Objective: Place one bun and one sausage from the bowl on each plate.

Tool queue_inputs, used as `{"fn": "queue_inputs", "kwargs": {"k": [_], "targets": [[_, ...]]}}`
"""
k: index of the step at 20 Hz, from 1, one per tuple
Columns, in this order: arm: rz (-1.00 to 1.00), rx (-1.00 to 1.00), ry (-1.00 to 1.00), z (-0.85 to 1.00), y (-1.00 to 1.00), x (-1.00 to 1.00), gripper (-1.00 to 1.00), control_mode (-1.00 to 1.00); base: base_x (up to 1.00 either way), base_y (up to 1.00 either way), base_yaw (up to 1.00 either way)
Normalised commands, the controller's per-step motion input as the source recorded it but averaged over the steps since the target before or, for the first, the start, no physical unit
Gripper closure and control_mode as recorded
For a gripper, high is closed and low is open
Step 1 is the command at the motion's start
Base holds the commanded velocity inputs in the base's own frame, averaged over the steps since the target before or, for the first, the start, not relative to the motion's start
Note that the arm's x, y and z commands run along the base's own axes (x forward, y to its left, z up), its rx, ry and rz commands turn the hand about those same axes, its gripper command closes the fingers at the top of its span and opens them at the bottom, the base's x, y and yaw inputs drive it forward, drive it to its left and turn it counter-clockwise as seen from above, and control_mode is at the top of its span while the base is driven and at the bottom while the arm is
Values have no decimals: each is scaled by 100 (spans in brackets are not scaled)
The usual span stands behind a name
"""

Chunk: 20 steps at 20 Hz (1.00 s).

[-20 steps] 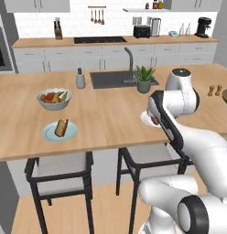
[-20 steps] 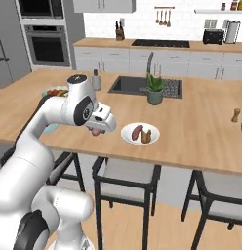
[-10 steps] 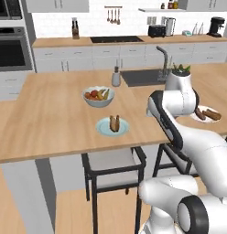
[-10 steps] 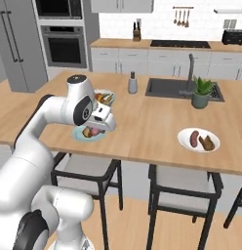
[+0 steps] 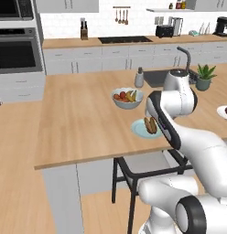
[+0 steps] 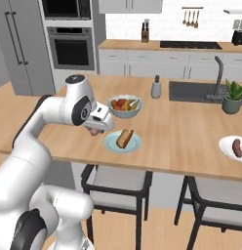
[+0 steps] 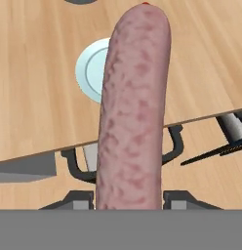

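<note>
Gripping a pale pink sausage (image 7: pixel 132 112) between its two fingers, the gripper (image 6: pixel 96 128) hangs just off the near edge of the wooden counter (image 6: pixel 176 146), close beside the pale teal plate (image 6: pixel 111 143). In the hand view the sausage runs up the middle, long and mottled, with the dark finger tips pinched against its lower end on either side. From the right base view, a bit of pink pokes out under the white hand.

The teal plate sits near the counter's front edge and already carries a golden-brown bun (image 6: pixel 125 138); in the left base view the bun (image 5: pixel 150 125) looks like a lumpy brown shape on the plate (image 5: pixel 138 130). Just behind the plate stands a pale bowl of coloured fruit (image 6: pixel 124 105).

Further along the counter to the right, well apart, a white plate (image 6: pixel 225 144) holds a reddish-brown sausage (image 6: pixel 236 147) with something brown beside it that I cannot make out clearly.

Beyond the fruit bowl a small grey dispenser bottle (image 6: pixel 155 87) stands near the sink (image 6: pixel 191 91), and a potted plant (image 6: pixel 233 96) sits at the sink's far side. Two dark stools (image 6: pixel 118 183) are tucked under the counter.
</note>
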Motion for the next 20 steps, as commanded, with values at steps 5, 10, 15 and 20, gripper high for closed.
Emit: {"fn": "queue_inputs", "kwargs": {"k": [5, 10, 15, 20], "targets": [[0, 0, 0, 0, 0, 0, 100, 100, 41, 14, -4], [0, 0, 0, 0, 0, 0, 100, 100, 49, 0, 0], [0, 0, 0, 0, 0, 0, 100, 100, 38, 0, 0], [0, -4, 0, -39, 44, 39, 100, -100, 10, 0, 0]]}}
